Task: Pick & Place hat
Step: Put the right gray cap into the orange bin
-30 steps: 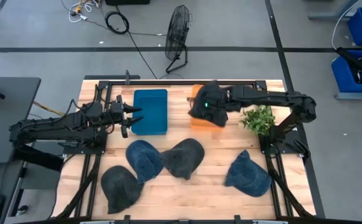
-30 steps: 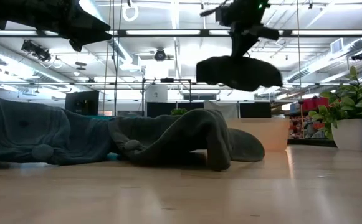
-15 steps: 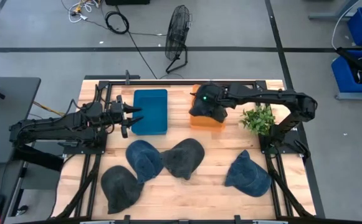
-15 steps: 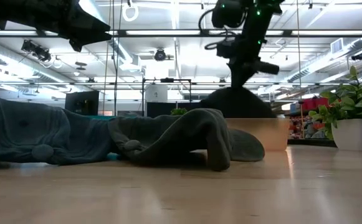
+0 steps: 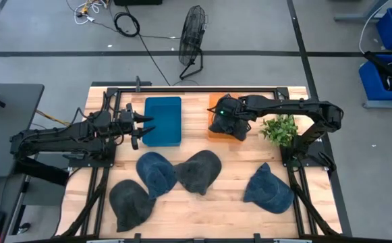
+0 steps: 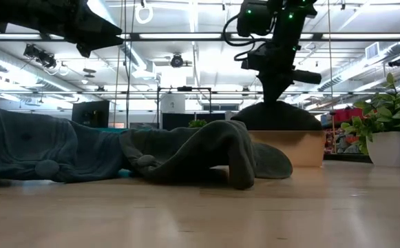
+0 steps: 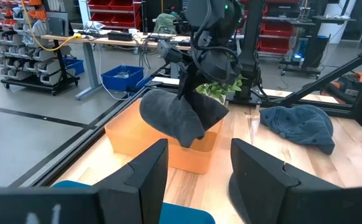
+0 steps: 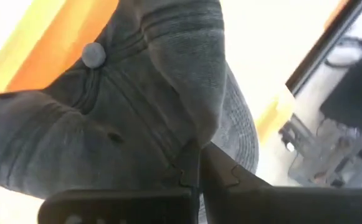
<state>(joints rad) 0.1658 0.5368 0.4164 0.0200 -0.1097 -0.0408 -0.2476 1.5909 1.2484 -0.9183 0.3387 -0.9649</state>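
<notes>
A dark grey hat (image 5: 228, 125) hangs over the orange bin (image 5: 212, 133) at the table's far middle, its crown button (image 8: 93, 54) showing in the right wrist view. My right gripper (image 5: 226, 119) stands over it, pointing down and shut on its cloth. In the low view the hat (image 6: 279, 116) is a mound above the bin's wall (image 6: 292, 146). My left gripper (image 5: 142, 126) waits open beside the blue bin (image 5: 162, 120), touching nothing. Several more hats lie flat on the near half of the table. My right gripper pinches a raised fold of the hat's crown cloth (image 8: 199, 127) between its two fingers, coming from above and pointing down (image 6: 279, 93). The hat's lower part hangs at the orange bin's rim. One side hangs over the bin's wall (image 7: 184, 134).
On the near half lie a blue hat (image 5: 156, 172), a grey hat (image 5: 199, 170), a dark hat (image 5: 129, 202) and another blue hat (image 5: 268, 189). A potted plant (image 5: 280, 128) stands just right of the orange bin. Metal frame rails run along the table's edges.
My right gripper has come down over the orange bin, still shut on the hat. The hat, which hung clear in the air a second ago, now hangs at the bin's rim.
</notes>
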